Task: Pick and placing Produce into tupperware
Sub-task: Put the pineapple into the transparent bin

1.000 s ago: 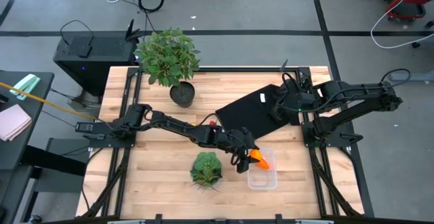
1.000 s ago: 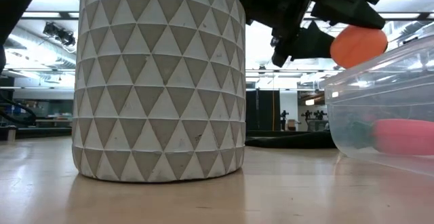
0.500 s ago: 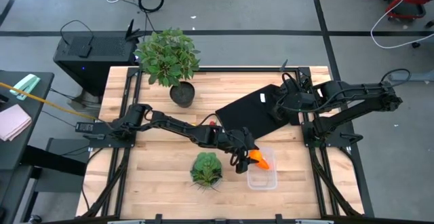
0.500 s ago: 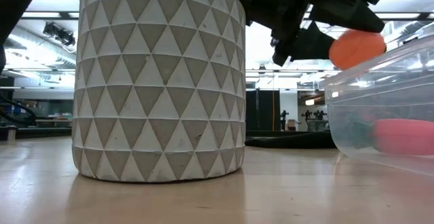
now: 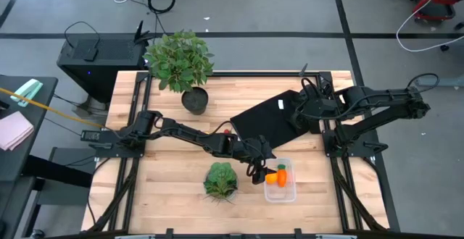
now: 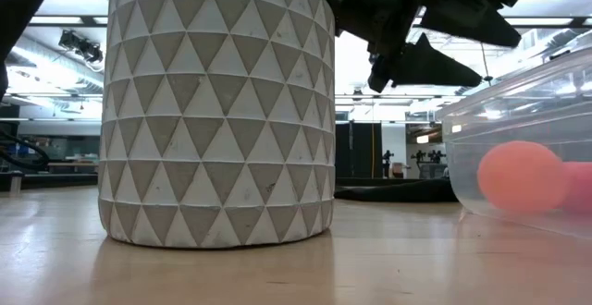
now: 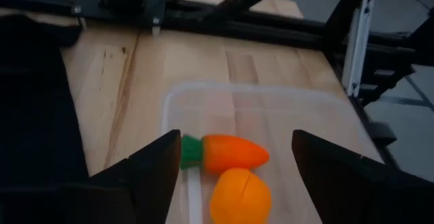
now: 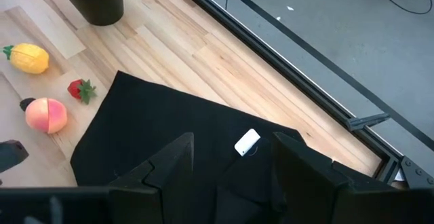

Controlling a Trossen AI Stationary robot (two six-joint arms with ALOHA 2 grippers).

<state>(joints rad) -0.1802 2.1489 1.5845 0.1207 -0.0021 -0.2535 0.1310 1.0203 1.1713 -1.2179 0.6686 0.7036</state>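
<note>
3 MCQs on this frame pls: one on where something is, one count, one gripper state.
1. Where does the orange ball lie?
A. on the black cloth
B. in the tupperware, beside the orange carrot
C. between the left gripper's fingers

2. How many produce pieces lie on bare wood near the black cloth in the right wrist view?
A. one
B. three
C. five

3. How is the left gripper?
A. open, holding nothing
B. shut on the carrot
C. shut on the lettuce head

Key: 1 B, ball and carrot rest inside the clear box. 2 B, a yellow piece, a tiny red piece and a peach-coloured ball. 3 A, its fingers stand apart above the box with nothing between them.
</note>
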